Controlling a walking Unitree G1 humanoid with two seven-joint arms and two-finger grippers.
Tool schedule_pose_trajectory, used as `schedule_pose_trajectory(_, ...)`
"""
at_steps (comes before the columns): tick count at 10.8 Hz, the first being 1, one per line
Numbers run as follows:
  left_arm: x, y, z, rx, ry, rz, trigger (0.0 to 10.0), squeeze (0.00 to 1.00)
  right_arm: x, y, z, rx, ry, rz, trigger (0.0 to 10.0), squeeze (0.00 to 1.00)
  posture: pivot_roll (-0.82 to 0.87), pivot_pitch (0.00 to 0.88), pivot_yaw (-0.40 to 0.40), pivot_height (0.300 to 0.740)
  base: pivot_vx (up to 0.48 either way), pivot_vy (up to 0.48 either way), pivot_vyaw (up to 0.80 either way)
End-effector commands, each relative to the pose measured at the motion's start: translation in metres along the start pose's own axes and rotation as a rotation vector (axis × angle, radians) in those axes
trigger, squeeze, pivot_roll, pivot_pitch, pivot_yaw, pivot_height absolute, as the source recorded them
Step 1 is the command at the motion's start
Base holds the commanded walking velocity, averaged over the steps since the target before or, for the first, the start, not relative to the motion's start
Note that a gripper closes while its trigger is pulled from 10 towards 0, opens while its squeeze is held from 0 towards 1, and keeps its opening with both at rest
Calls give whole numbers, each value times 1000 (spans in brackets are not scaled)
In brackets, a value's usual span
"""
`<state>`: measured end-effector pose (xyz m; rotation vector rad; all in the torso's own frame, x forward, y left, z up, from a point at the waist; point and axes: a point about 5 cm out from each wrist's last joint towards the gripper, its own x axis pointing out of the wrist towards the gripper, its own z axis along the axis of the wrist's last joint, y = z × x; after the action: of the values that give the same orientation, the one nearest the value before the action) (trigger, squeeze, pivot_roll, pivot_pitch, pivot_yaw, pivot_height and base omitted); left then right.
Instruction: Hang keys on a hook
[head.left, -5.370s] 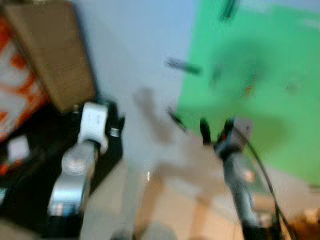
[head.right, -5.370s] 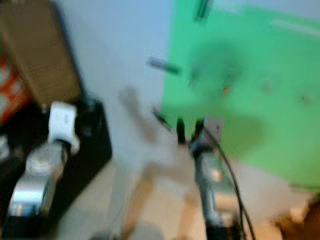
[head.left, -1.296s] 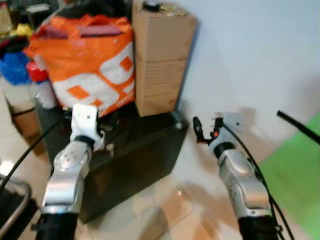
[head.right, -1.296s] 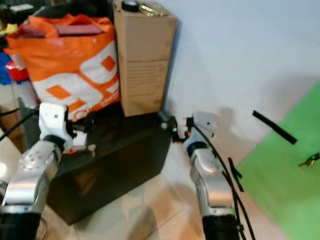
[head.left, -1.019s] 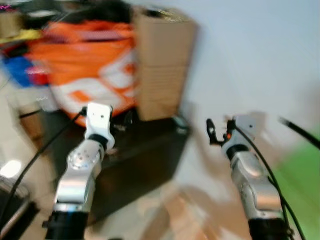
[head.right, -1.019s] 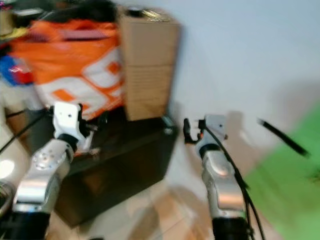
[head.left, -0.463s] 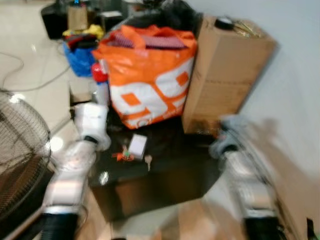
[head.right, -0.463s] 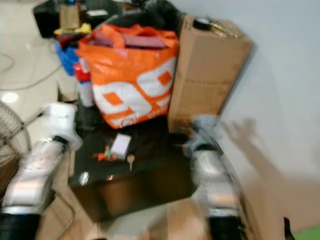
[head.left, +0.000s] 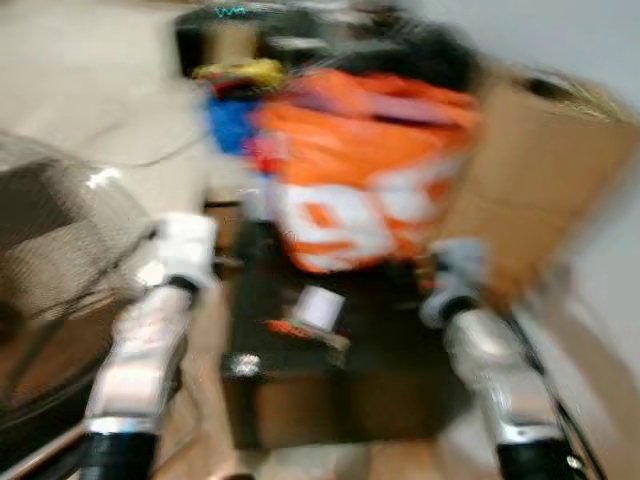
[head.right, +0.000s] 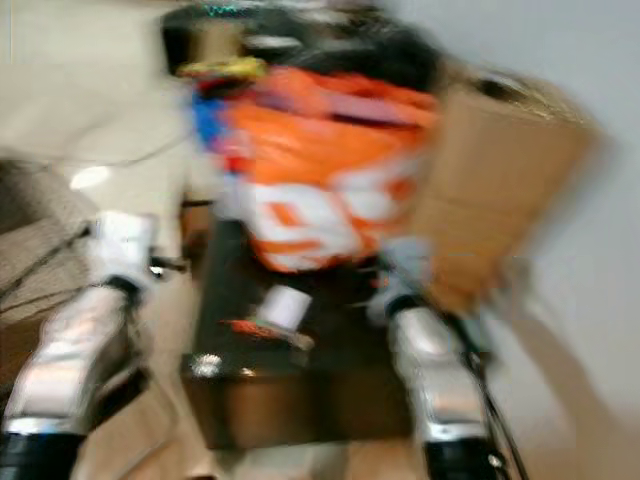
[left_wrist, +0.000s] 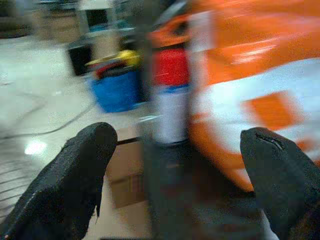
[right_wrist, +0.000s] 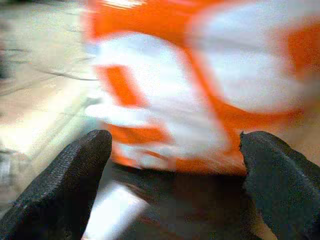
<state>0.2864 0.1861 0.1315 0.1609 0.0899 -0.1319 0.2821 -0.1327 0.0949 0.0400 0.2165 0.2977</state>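
The picture is blurred by motion. A bunch of keys (head.left: 300, 328) with an orange tag and a white tag (head.left: 319, 306) lies on the top of a low black table (head.left: 300, 395), between my two raised arms. My left gripper (left_wrist: 177, 150) is open with nothing between its fingers, and it points past the table's left end at a blue bag and a bottle. My right gripper (right_wrist: 177, 150) is open too, empty, facing the orange bag (right_wrist: 200, 90) above the table, where the white tag (right_wrist: 112, 212) appears as a pale smear.
An orange and white bag (head.left: 370, 190) stands at the back of the table, with a tall cardboard box (head.left: 540, 180) to its right against the wall. A fan's wire guard (head.left: 55, 280) is at the left. Blue and yellow clutter (head.left: 235, 95) lies on the floor behind.
The camera has swung left, from the green board and bare wall to the black table with the bag and keys. Both arms stay raised in front, grippers open.
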Motion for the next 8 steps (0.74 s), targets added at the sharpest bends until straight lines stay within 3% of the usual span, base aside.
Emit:
schedule_pose_trajectory(1, 3, -12, 5, -5, -20, -38, 10000, 0, -5, -15, 1, -15, 13, -30, 10000, 0, 10, 0, -86, 740, 322, 0, 800)
schedule_pose_trajectory(2, 3, -13, 5, -8, -21, -39, 10000, 0, -5, -20, 1, -36, 17, -31, 10000, 0, 10, 0, -86, 740, 322, 0, 800)
schedule_pose_trajectory(5, 2, -16, 1, 7, 1, -68, 10000, 0, -4, -28, 1, -73, 51, -43, 10000, 0, 10, 0, -101, 740, 90, 0, 0)
schedule_pose_trajectory(8, 9, -26, -6, 100, 31, -238, 10000, 0, 1, -34, -5, -123, 153, -36, 10000, 0, -16, 0, -100, 740, 0, 0, 0)
